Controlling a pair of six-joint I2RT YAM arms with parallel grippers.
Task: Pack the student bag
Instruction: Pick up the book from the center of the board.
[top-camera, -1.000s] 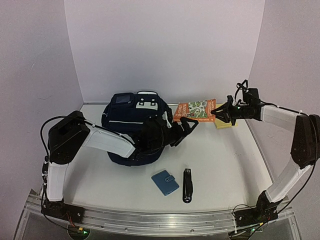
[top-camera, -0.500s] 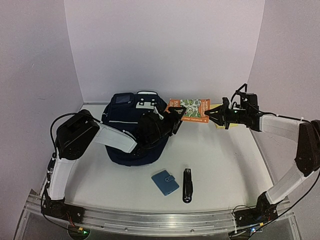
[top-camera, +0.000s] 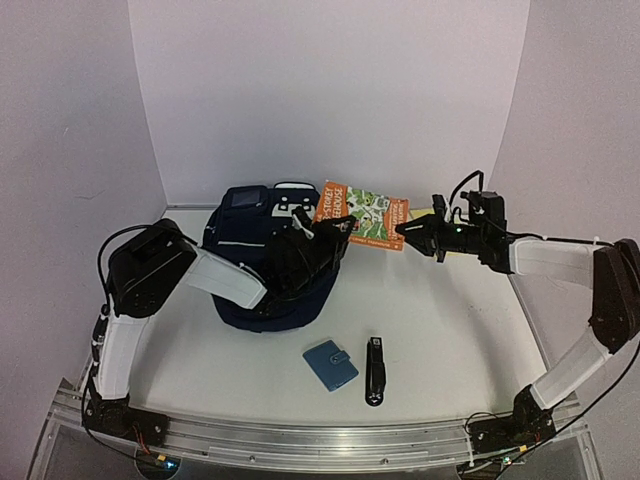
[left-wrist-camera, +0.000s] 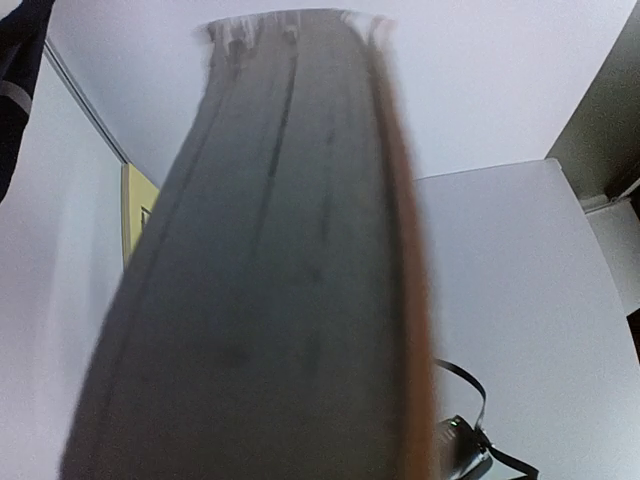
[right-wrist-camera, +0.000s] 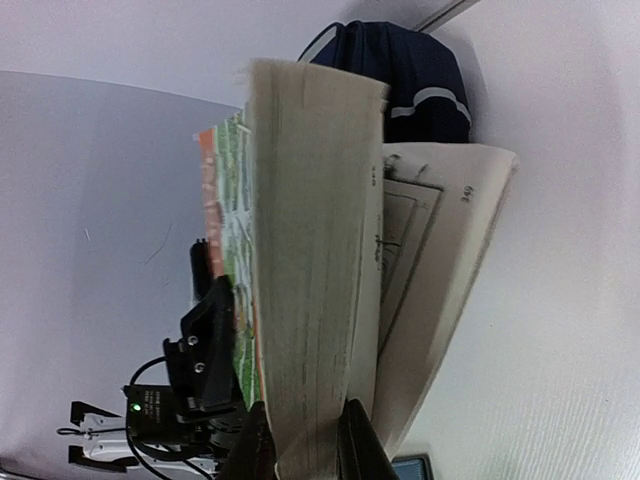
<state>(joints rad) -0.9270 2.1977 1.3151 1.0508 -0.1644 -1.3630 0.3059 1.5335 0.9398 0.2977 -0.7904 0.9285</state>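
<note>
Book (top-camera: 362, 213) tilts above the table (top-camera: 450, 330), my right gripper (top-camera: 403, 231) pinching its edge; only the right wrist view shows its pages (right-wrist-camera: 310, 250) splayed. My left gripper (top-camera: 343, 230) meets its other end, grip unclear. The student bag (top-camera: 240, 248) sits under my left arm (top-camera: 215, 275).

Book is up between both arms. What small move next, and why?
Probably close the left gripper firmly on the book's left end before moving: the right gripper pinches only its right edge, pages are splaying, and it is not yet in the student bag.
</note>
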